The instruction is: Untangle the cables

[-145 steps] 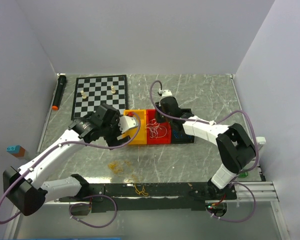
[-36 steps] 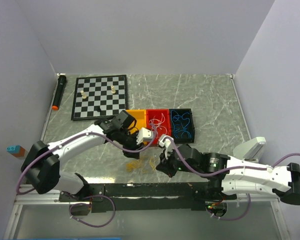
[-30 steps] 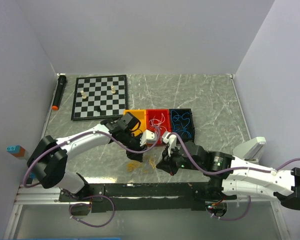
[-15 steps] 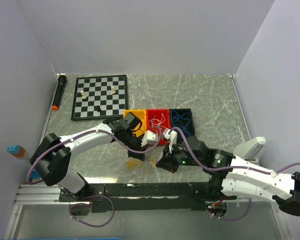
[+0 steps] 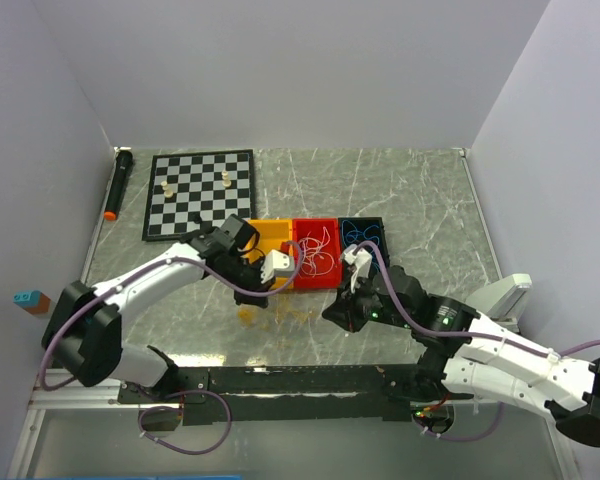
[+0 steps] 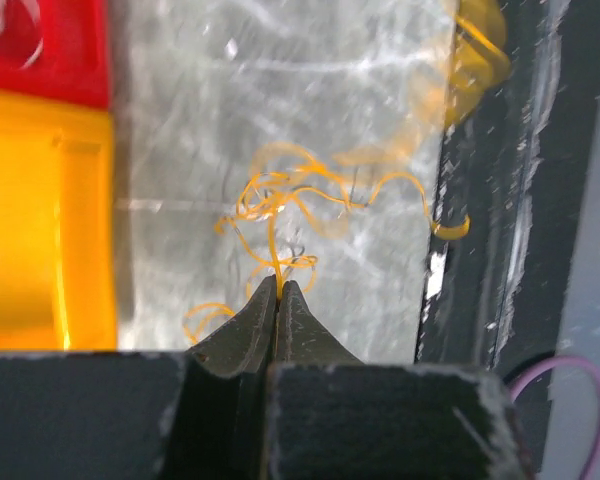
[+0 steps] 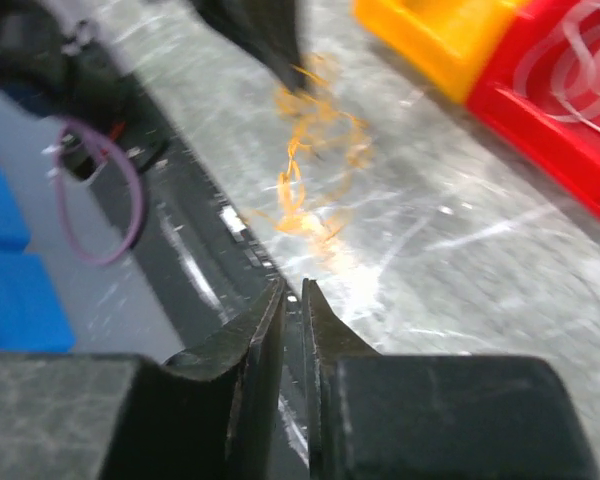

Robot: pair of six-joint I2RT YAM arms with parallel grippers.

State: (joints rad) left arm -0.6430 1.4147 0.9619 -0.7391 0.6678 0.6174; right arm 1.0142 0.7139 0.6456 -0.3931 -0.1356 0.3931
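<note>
A loose tangle of yellow-tan cables [image 5: 280, 312] lies on the marble table in front of the bins. My left gripper [image 6: 278, 285] is shut on one yellow strand [image 6: 273, 240] that rises from the tangle [image 6: 300, 195]; in the top view it [image 5: 269, 284] hangs over the table just before the yellow bin. To its right, my right gripper [image 7: 292, 290] stands slightly open with nothing between its fingers, short of the yellow cables [image 7: 315, 150]. White cables [image 5: 318, 255] lie in the red bin. Blue cables [image 5: 365, 232] lie in the black bin.
The yellow bin [image 5: 262, 232], red bin [image 5: 302, 281] and black bin [image 5: 378, 222] stand in a row mid-table. A chessboard [image 5: 200, 192] with a few pieces and a black marker [image 5: 118, 185] lie at the back left. The black base rail [image 5: 300, 380] runs along the near edge.
My left gripper has shut on a yellow strand and pulled back left toward the yellow bin. My right gripper has closed its jaws a little and drawn away to the right.
</note>
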